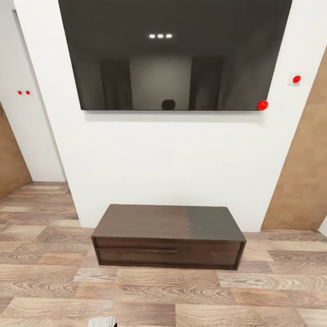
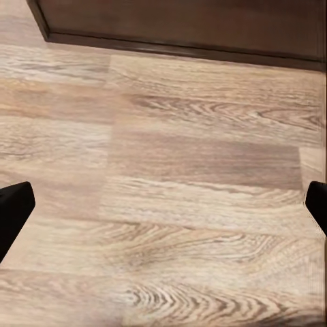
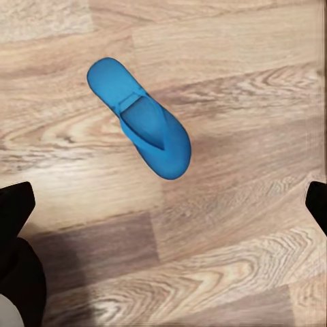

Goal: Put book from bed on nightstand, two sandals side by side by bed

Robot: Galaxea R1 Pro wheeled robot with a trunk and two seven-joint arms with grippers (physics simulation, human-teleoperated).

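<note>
A: The right end effector [image 3: 163,204] hangs open, holding nothing. One blue sandal [image 3: 139,118] lies flat on the wood floor [image 3: 238,259], upper left of centre in its wrist view.

B: Likely light and floppy. Pinch the strap or sole edge. The left end effector [image 2: 163,204] is open too.

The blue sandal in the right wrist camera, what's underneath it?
The sandal lies flat, sole down, on the wood-plank floor, strap side up. Bare planks surround it; the patch of floor under its sole is covered. The right gripper is open above it.
</note>
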